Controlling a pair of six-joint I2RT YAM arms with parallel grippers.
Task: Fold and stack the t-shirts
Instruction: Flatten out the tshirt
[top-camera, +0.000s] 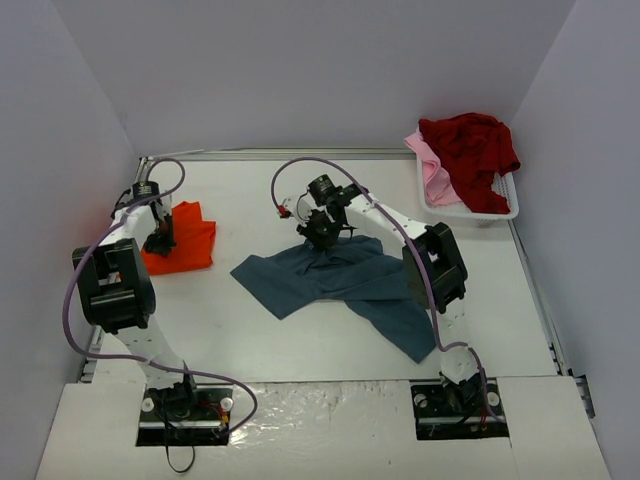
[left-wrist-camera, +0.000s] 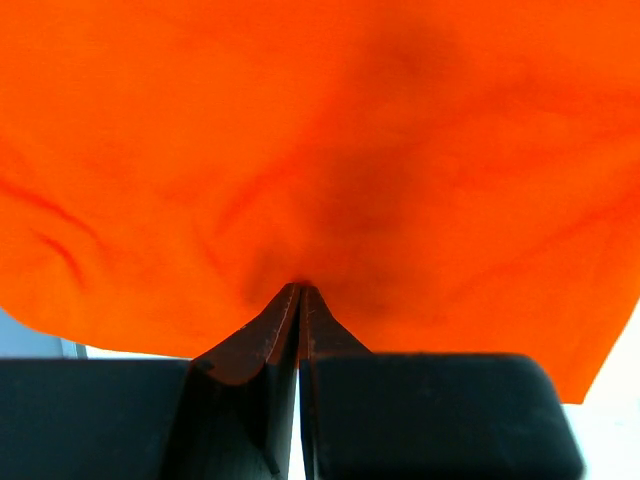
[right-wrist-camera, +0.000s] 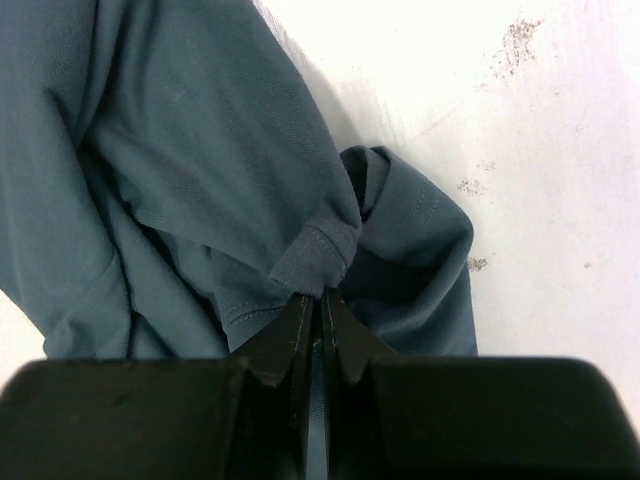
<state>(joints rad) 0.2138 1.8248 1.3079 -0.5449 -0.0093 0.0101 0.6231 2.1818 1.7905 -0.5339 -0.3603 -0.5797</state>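
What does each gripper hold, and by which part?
Left gripper: bright orange cloth t-shirt, by a fold. Right gripper: slate blue-grey t-shirt, by a hemmed edge.

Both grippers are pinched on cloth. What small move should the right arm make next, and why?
Probably lift the right gripper slightly and draw its pinched fold outward, away from the heap. The blue-grey shirt lies rumpled and unfolded, held at its far edge, so pulling there should help spread it flat for folding.

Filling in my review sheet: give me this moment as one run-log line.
left gripper: shut on orange t-shirt | right gripper: shut on blue-grey t-shirt | dark red t-shirt, pink t-shirt: in white basket
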